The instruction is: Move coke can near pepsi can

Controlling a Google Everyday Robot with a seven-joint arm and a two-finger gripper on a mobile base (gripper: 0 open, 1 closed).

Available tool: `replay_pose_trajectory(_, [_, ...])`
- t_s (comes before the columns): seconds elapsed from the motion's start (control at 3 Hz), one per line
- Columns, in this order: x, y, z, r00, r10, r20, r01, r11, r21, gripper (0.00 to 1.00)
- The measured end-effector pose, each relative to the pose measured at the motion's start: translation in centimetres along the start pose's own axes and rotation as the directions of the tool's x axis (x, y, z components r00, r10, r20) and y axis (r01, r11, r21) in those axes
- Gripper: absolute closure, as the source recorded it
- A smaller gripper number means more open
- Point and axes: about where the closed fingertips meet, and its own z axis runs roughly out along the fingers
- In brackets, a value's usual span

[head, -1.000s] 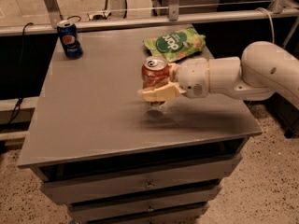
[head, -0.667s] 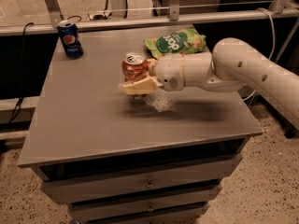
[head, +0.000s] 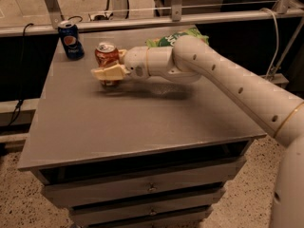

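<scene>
Hand point(head: 108, 73) clasping cylindrical coke can point(head: 106, 55), near pepsi can point(head: 70, 40)

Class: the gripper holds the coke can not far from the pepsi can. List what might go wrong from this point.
1. The pepsi can stands near the table's far left corner; a push from the coke can or the gripper might knock it off.
2. The gripper clamps the coke can low on its side; an uneven release might tip it.
</scene>
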Motion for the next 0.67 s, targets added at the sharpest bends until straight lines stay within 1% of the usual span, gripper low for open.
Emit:
replay_pose_trajectory(0.33, [-2.5, -2.4, 4.5, 0.999, -0.015, 0.041, 0.015, 0.9999, -0.007, 1.0])
replay_pose_trajectory(0.67, [-4.1, -5.2, 8.6, 0.998, -0.052, 0.026, 0.052, 0.9987, -0.001, 1.0])
